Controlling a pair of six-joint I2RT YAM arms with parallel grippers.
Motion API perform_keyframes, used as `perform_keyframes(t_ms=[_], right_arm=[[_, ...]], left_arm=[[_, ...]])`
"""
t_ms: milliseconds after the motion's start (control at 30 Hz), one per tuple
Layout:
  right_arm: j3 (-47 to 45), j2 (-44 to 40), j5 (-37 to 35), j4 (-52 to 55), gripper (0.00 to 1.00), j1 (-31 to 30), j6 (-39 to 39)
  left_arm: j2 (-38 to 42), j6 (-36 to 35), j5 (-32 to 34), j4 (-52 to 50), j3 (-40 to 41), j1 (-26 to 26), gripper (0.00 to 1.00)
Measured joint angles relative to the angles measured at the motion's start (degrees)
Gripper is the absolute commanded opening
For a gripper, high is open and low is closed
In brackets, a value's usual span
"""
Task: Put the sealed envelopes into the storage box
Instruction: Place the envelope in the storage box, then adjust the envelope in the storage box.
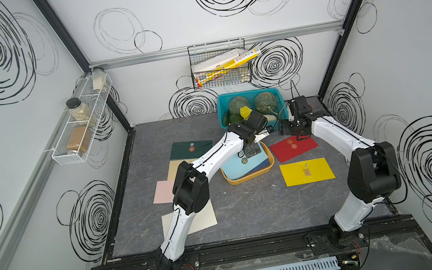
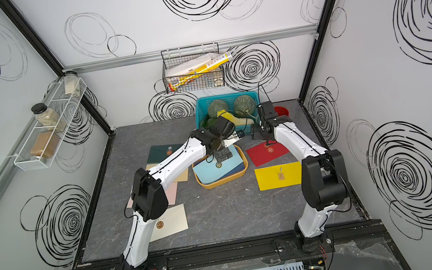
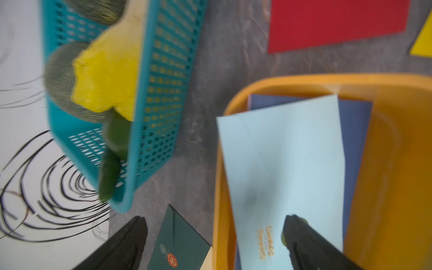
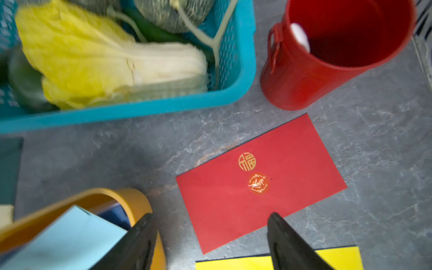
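1. In both top views the left gripper (image 1: 252, 152) is hanging over the storage box (image 1: 251, 178), where a light blue envelope (image 1: 239, 167) is lying on a navy envelope (image 1: 262, 165) — I am reading this as the release step. The red envelope (image 1: 294, 146), yellow envelope (image 1: 307, 171), dark green envelope (image 1: 190, 148), tan envelope (image 1: 175, 168), pink envelope (image 1: 163, 192) and cream envelope (image 1: 207, 216) are lying outside on the table (image 1: 251, 218), so most of the job is waiting.
2. In the left wrist view the jaws are standing wide apart and gripping nothing. The light blue envelope is lying just beneath them, one corner riding over the box rim.
3. In the right wrist view the right gripper (image 4: 211, 217) is also standing open and empty, hovering above the red envelope, which is lying flat beside the storage box and near a red cup (image 4: 327, 58). The next move probably calls for lowering onto one edge — flat paper is offering little to pinch.
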State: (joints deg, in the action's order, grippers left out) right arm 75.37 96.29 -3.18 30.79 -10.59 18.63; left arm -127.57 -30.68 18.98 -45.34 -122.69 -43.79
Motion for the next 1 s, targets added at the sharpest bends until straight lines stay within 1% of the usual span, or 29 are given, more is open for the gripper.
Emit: perform_keyframes(t_ms=[67,100,133,200,233,300,333,367,400,433,500,600,667,733,833,933,1000], right_arm=[[-4.7,-2.0,2.6,-0.1,1.00,-0.9,0.1],[-6.5,-3.1,3.7,-0.1,1.00,-1.5,0.2],[-8.1,-4.5,5.1,0.1,1.00,-2.5,0.2],[-8.8,-6.3,7.1,0.6,0.99,-4.2,0.0],[-8.3,-6.6,8.2,0.5,0.97,-5.1,-0.5],[-7.1,-6.3,10.3,0.3,0.91,-6.6,-1.5],[-6.7,-5.7,11.2,0.1,0.88,-7.1,-1.9],[-6.6,-5.1,11.8,-0.2,0.84,-7.4,-2.4],[-6.6,-4.0,12.2,-0.4,0.81,-7.5,-2.8],[-6.6,-2.8,12.5,-0.5,0.79,-7.6,-3.2],[-6.6,-0.3,12.4,-0.6,0.79,-7.6,-3.9],[-6.4,1.7,11.6,-0.5,0.82,-7.6,-4.5],[-4.8,1.9,10.9,-0.2,0.82,-7.7,-4.5],[-1.6,1.9,10.7,-1.0,0.80,-8.0,-4.1],[4.9,3.4,11.0,-3.0,0.76,-9.6,-3.4],[13.9,9.1,12.0,-5.3,0.78,-12.7,-2.9],[17.1,12.6,12.5,-6.8,0.78,-14.5,-2.6]], left_arm=[[3.3,7.6,0.3,0.9,-0.7,1.7,0.99],[5.3,11.6,-0.6,0.7,-0.5,3.0,0.99],[8.7,16.9,-2.5,1.4,1.6,5.2,0.99],[17.6,25.4,-6.3,4.3,10.5,10.9,0.99],[23.9,29.9,-8.1,7.0,18.4,14.7,0.99],[34.1,37.0,-10.0,10.9,32.6,21.2,0.99],[38.5,40.4,-10.2,11.6,39.2,23.6,0.99],[41.2,43.2,-10.5,12.2,44.1,24.2,0.99],[43.1,45.8,-11.2,12.4,48.2,23.8,0.99],[43.8,48.8,-12.0,12.5,51.8,22.1,0.99],[43.0,53.2,-13.1,13.5,56.2,18.2,0.99],[41.4,58.8,-14.2,14.9,59.8,12.3,0.99],[41.3,62.2,-14.1,16.1,60.8,9.8,0.99],[41.4,65.1,-13.8,18.1,61.5,8.7,0.99],[41.4,67.7,-13.5,20.1,62.8,8.5,0.99],[41.4,69.3,-13.3,21.2,64.3,8.5,0.99],[41.4,70.0,-13.1,21.6,65.3,8.5,0.99]])
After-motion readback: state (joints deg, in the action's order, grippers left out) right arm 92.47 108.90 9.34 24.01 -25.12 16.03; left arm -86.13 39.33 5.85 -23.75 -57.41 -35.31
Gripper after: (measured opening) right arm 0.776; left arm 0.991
